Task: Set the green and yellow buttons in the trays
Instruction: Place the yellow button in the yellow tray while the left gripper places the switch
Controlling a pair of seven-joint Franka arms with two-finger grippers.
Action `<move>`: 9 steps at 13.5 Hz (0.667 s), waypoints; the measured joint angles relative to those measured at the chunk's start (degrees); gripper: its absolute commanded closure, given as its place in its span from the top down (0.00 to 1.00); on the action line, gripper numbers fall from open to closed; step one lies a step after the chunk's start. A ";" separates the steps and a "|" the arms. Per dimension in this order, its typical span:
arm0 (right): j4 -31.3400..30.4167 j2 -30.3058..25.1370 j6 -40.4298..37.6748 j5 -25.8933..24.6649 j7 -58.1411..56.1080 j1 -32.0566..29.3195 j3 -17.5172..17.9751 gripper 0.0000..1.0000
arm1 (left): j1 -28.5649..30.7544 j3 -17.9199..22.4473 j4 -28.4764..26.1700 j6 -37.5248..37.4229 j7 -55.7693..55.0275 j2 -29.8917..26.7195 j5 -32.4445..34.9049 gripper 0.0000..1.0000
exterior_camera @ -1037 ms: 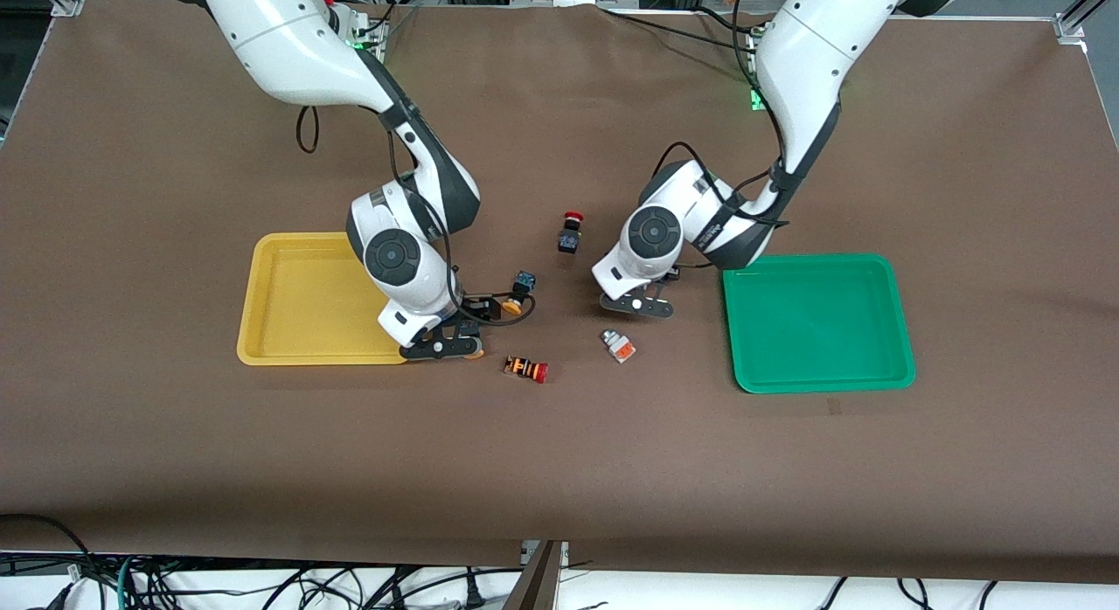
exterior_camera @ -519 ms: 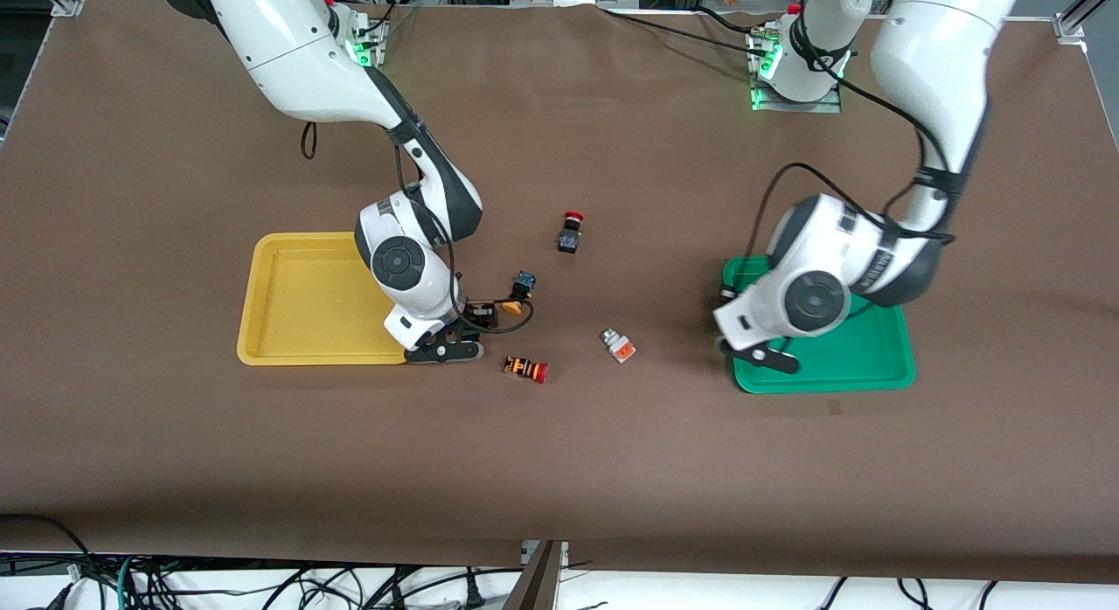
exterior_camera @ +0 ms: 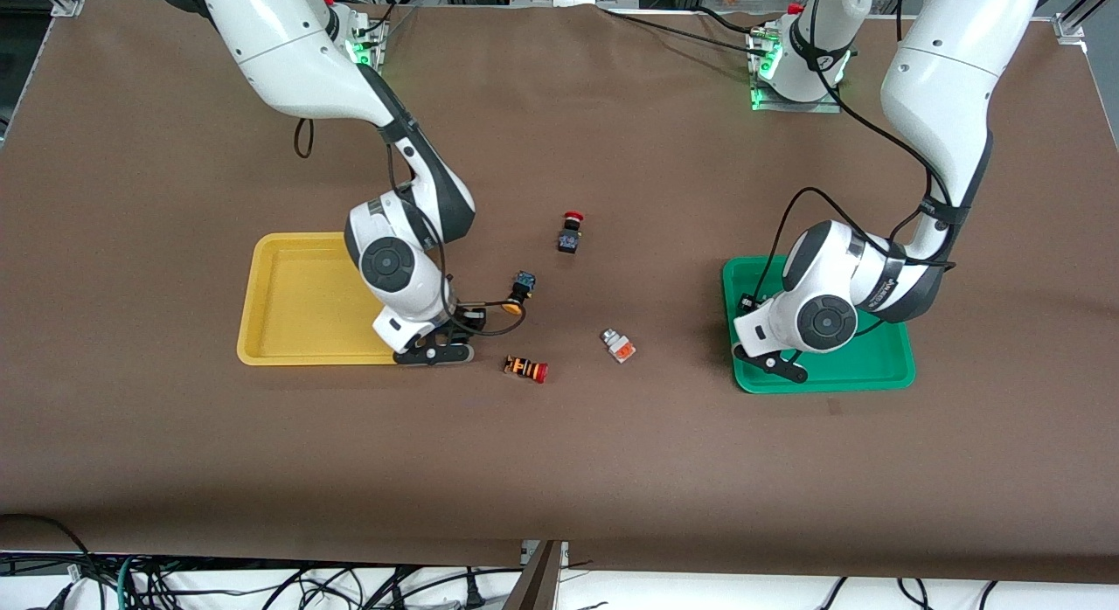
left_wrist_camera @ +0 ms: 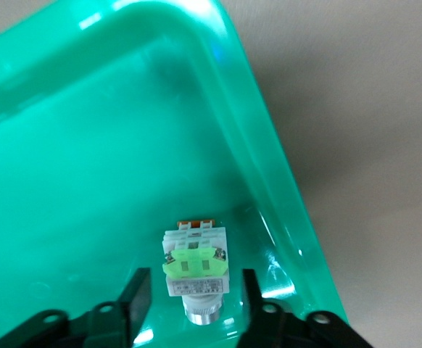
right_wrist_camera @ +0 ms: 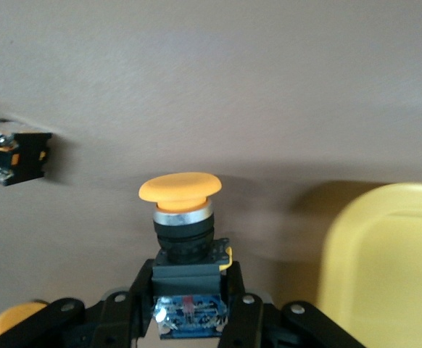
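The green button (left_wrist_camera: pixel 194 264) now lies in the green tray (exterior_camera: pixel 876 266), low in the frame by the tray's corner wall; a second ago the left gripper (exterior_camera: pixel 769 365) was over mid-table, and its fingers now stand apart with a gap on each side, so I judge that drop done. The right gripper (right_wrist_camera: pixel 185 279), clamped on a yellow-capped button (right_wrist_camera: pixel 180 190), has edged to the yellow tray (exterior_camera: pixel 249 304) rim, with open floor there to aim for

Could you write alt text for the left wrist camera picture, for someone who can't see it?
A light grey button with a green part lies in a corner of the green tray, between the open fingers of the left gripper. Brown table shows beside the tray's rim.
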 measured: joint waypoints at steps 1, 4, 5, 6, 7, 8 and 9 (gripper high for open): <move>0.23 -1.44 -2.78 -0.01 -2.79 -1.05 -0.44 0.24 | -0.01 -0.36 0.93 0.04 0.00 -0.69 0.00 1.00; -0.86 -6.37 -11.52 -0.05 -14.88 -3.19 -5.37 0.29 | -0.37 -2.49 4.85 0.22 -3.38 -3.78 -0.11 1.00; -2.91 -7.79 -11.78 -0.04 -19.07 -3.53 -7.70 0.29 | -1.18 -2.93 6.43 0.85 -7.87 -3.93 -0.23 1.00; -6.15 -9.13 -10.98 -0.02 -22.05 -3.82 -9.78 0.34 | -2.74 -3.01 7.90 2.00 -14.28 -3.40 -0.26 1.00; -10.52 -10.37 -8.43 -0.02 -23.88 -4.06 -11.27 0.37 | -4.79 -3.00 9.35 3.46 -21.62 -2.19 -0.26 1.00; -15.43 -11.47 -4.56 -0.02 -25.11 -4.17 -12.20 0.48 | -7.05 -2.98 10.82 4.92 -28.97 -0.40 -0.26 1.00; -20.31 -12.41 -0.38 -0.02 -25.64 -4.19 -12.72 0.64 | -9.13 -2.91 12.17 6.51 -36.17 1.72 -0.26 1.00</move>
